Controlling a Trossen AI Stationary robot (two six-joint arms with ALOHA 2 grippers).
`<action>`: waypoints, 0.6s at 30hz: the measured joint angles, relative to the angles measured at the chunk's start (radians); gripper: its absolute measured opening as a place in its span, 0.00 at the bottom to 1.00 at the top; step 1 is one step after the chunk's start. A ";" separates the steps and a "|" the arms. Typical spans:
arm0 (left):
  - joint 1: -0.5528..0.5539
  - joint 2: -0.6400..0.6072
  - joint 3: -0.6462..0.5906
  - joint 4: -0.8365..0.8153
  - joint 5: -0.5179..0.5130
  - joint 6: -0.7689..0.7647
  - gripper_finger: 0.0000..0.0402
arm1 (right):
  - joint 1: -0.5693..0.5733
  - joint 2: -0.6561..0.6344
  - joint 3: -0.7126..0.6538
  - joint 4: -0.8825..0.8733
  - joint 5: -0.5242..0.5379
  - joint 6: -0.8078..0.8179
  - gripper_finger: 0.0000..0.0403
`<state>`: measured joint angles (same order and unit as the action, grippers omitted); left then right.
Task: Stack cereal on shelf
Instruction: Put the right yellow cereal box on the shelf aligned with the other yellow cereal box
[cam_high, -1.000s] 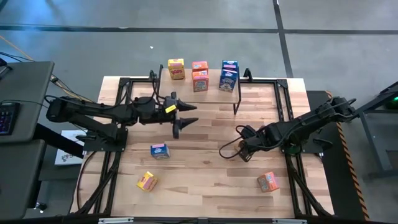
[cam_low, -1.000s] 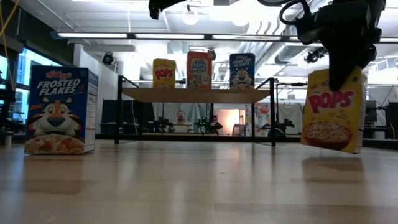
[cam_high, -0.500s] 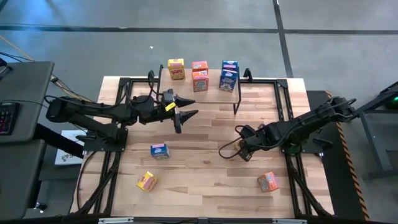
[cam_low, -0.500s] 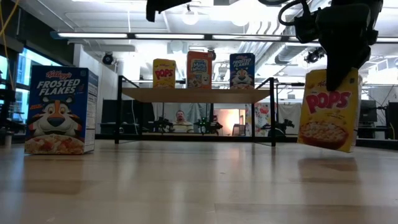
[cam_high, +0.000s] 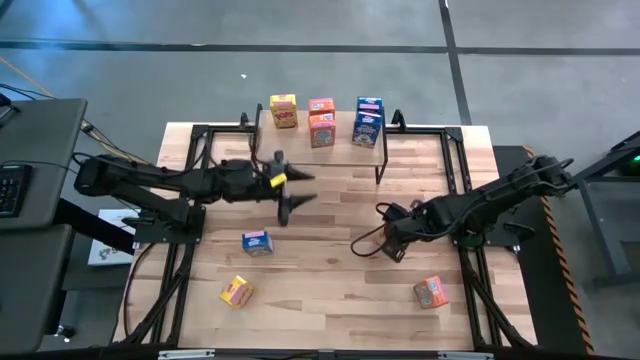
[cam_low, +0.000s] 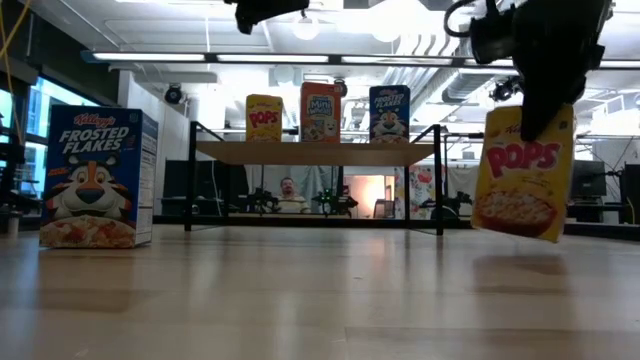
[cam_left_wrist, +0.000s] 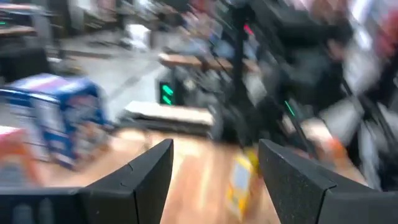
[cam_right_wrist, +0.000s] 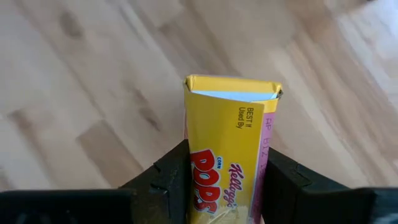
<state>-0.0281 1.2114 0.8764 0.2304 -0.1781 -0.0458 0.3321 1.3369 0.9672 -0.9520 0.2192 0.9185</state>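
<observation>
My right gripper (cam_high: 392, 238) is shut on a yellow Pops cereal box (cam_low: 520, 170), also seen in the right wrist view (cam_right_wrist: 227, 155), over the table's right middle. My left gripper (cam_high: 290, 192) hangs open in the air in front of the shelf (cam_low: 320, 152), touching nothing. The shelf's top carries a yellow box (cam_high: 283, 110), two orange boxes (cam_high: 321, 118) and two blue boxes (cam_high: 368, 118). A blue Frosted Flakes box (cam_low: 97, 177) stands upright on the table. Another yellow box (cam_high: 236, 291) and an orange box (cam_high: 432, 291) lie nearer the near edge. My right gripper pinches the yellow box between its two fingers at its upper end (cam_low: 540, 115), coming from above and pointing down. One finger (cam_low: 545, 95) lies over the printed front. The box hangs below the fingers, lifted clear of the table and slightly tilted.
The black frame rails (cam_high: 455, 165) run along both sides of the table. The shelf's thin black legs (cam_low: 438, 180) stand at the far edge. Bare wood (cam_high: 330, 270) lies between the loose boxes. A person (cam_low: 290, 190) sits in the room beyond the shelf.
My right gripper has hardly moved, holding the yellow box at the same height off the wood. My left gripper has turned about its wrist in front of the shelf, staying open.
</observation>
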 joint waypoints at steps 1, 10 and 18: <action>-0.009 0.002 0.000 -0.029 0.025 0.017 0.56 | -0.004 -0.004 0.000 0.013 -0.013 -0.010 0.35; -0.056 0.053 0.000 -0.088 0.038 0.004 0.56 | -0.058 -0.054 0.001 0.209 -0.061 -0.186 0.35; -0.060 0.111 0.000 -0.066 0.038 -0.032 0.56 | -0.141 -0.059 0.030 0.406 -0.169 -0.382 0.35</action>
<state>-0.0883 1.3219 0.8768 0.1646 -0.1406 -0.0776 0.1908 1.2779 0.9973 -0.5457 0.0500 0.5367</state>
